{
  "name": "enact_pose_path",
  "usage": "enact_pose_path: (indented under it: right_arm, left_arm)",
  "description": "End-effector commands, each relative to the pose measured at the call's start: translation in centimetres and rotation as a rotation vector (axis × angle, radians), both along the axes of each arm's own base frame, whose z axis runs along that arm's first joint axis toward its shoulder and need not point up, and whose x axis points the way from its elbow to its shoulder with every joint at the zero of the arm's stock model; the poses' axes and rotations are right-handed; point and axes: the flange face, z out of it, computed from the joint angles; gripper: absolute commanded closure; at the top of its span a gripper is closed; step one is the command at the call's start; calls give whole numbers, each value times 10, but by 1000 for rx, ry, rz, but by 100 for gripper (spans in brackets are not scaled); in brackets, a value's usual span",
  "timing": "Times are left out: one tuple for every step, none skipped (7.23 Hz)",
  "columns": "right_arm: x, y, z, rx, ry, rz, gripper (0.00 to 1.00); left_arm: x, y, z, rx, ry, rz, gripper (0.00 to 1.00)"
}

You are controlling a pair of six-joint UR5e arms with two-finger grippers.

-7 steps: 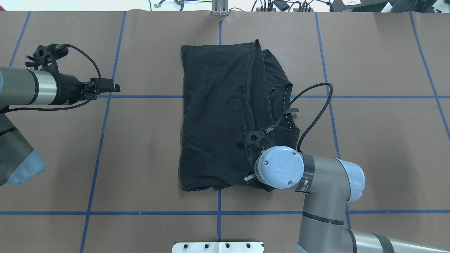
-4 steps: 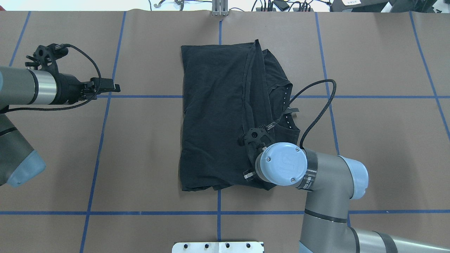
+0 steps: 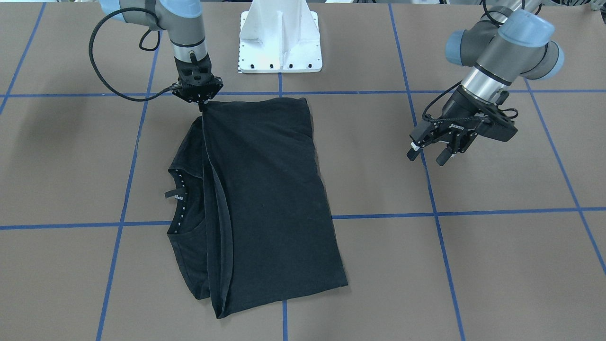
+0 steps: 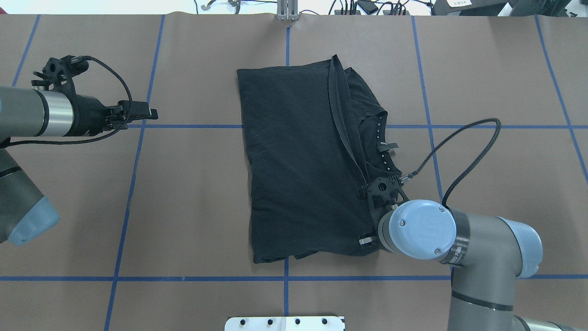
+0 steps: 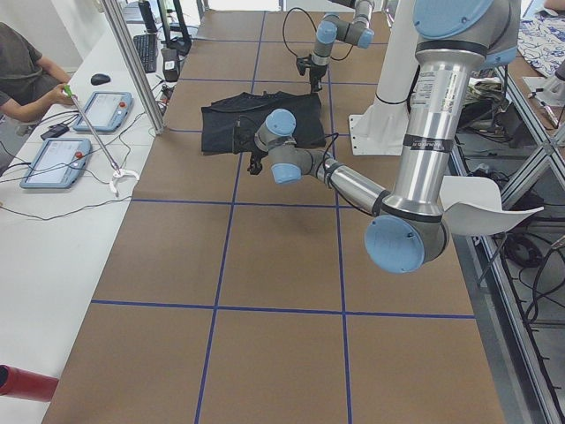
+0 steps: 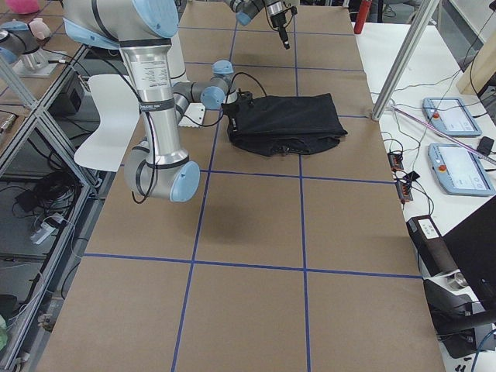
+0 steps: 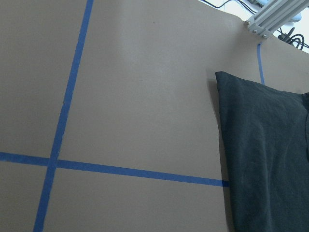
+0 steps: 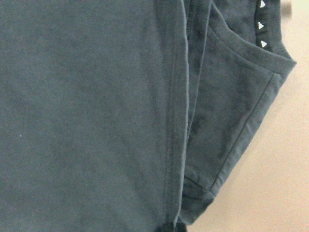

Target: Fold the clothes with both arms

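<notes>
The black t-shirt point(image 4: 298, 161) lies folded lengthwise on the brown table, print hidden, its collar with dotted neck tape point(image 4: 381, 142) showing at the right. In the front view the shirt point(image 3: 265, 189) reaches from near the base to the front. My right gripper point(image 3: 204, 105) is shut on the shirt's corner nearest the robot; in the overhead view it is hidden under its wrist point(image 4: 422, 227). The right wrist view shows the folded edge and a sleeve point(image 8: 231, 145). My left gripper point(image 3: 428, 154) is open and empty, hovering well left of the shirt point(image 7: 270, 154).
The white mounting base point(image 3: 280, 42) stands at the table's near edge. Blue tape lines point(image 4: 183, 126) grid the brown cover. An aluminium post point(image 4: 287, 11) and cables sit at the far edge. An operator point(image 5: 22, 71) and tablets are at a side bench.
My right arm has moved to the right and slightly toward the robot, dragging the shirt's near end rightward, so the shirt now lies slanted. The left arm has not moved.
</notes>
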Motion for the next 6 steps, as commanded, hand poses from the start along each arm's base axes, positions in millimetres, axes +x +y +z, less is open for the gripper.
enact_pose_path:
  right_arm:
    - [-2, 7, -3, -30, -10, 21, 63]
    - [0, 4, -4, -30, -15, 34, 1]
    - [2, 0, -4, -32, -14, 40, 0]
    - [4, -3, -5, -33, -19, 46, 0]
    - [9, -17, -10, -27, -28, 67, 0]
    - [4, -43, -29, -12, -47, 98, 0]
  left_arm:
    - [0, 0, -1, 2, 1, 0, 0]
    - [0, 0, -1, 1, 0, 0, 0]
    - [1, 1, 0, 1, 0, 2, 0]
    - [1, 0, 0, -1, -1, 1, 0]
    - [1, 1, 0, -1, 0, 3, 0]
    - [2, 1, 1, -2, -3, 5, 0]
